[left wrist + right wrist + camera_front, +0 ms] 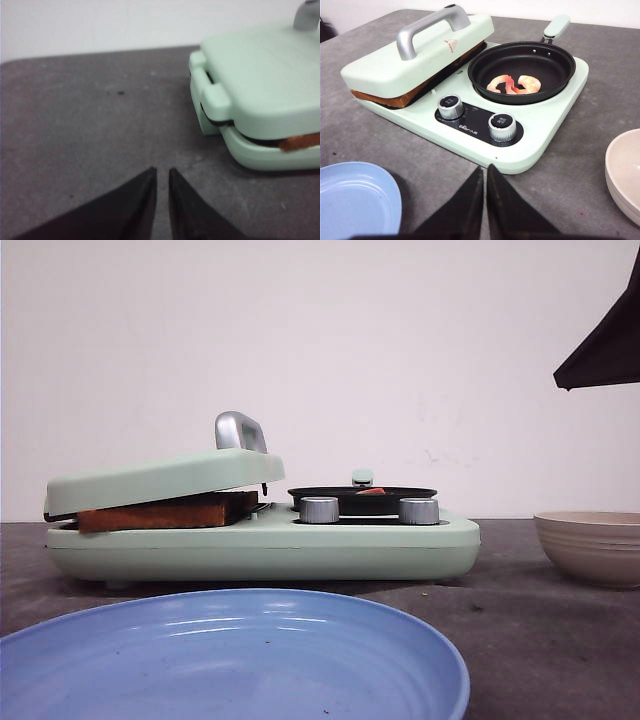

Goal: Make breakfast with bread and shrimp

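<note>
Cooking stage, nothing plated yet. The bread sits browned under the lowered lid of the green breakfast maker mid-bench; the shrimp lies pink in the black pan on the maker's other half. Blue plate at the near bench edge and beige bowl toward the right edge are both bare. Left gripper and right gripper hover over the bench, jaws together, holding nothing. Left, by my guess: lift lid, move bread and shrimp out, assemble.
</note>
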Robot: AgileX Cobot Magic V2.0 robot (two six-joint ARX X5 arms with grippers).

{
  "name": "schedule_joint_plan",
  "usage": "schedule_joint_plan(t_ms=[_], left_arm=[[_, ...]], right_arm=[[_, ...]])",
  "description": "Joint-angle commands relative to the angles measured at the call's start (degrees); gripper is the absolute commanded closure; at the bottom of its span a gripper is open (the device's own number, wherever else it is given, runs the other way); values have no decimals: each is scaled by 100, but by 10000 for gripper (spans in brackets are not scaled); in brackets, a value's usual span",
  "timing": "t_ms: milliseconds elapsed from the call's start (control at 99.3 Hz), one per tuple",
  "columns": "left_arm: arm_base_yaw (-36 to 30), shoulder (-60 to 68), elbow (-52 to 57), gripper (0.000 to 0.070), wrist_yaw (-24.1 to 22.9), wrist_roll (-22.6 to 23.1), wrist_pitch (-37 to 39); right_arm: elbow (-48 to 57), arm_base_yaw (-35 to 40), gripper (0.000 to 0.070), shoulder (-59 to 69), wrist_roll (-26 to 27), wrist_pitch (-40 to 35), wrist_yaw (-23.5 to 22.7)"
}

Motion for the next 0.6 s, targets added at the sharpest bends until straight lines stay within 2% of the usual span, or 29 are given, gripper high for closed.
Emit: schedule_joint_plan(t_ms=[0,594], left_arm=[[-37,-20,-103,695,-13,-7,-15],[-57,-7,-101,696,35,-7,-15]], right_arm=[[2,31,700,15,50,101,20],[2,31,700,17,50,308,-15]])
